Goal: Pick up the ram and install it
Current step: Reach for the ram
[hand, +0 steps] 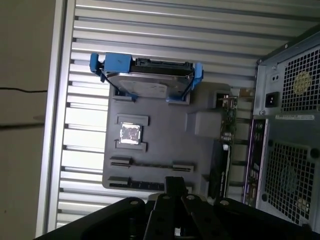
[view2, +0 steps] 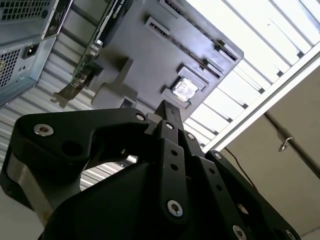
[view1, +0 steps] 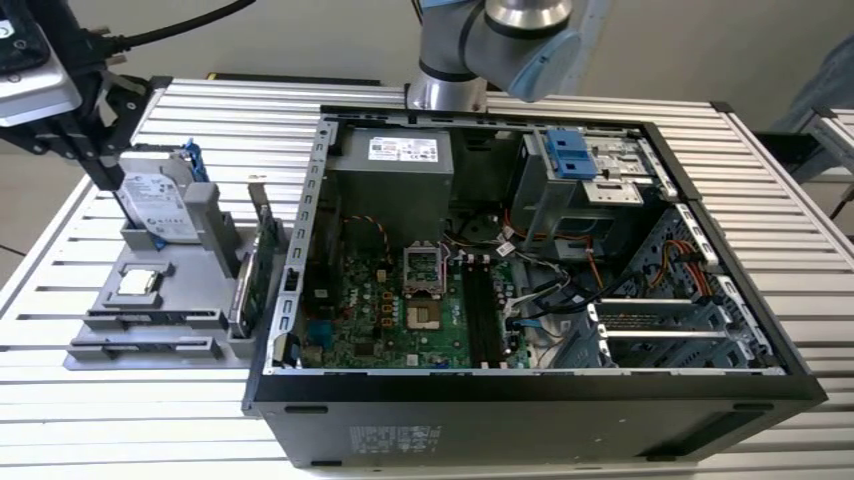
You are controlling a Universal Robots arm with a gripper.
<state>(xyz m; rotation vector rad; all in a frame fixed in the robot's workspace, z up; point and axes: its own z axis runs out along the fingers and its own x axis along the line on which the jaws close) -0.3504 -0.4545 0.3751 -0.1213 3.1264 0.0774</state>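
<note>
Tool (view2: 165, 106), clenched shut, hovers near the silver hard drive in a blue frame (view1: 154, 205), which stands in the grey plastic fixture (view1: 200, 300) on the slatted metal tabletop (view1: 240, 130).

Blue-framed silver hard drive (hand: 150, 86), grey holder (hand: 165, 142), green motherboard (view1: 380, 325)

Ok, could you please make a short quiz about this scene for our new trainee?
1. True or false: the hard drive lies inside the computer case.
2. The gripper is nearest to: A the hard drive; B the power supply; C the green card.
3. What colour is the hard drive's frame?
Key: 1 false; 2 A; 3 blue.
</note>
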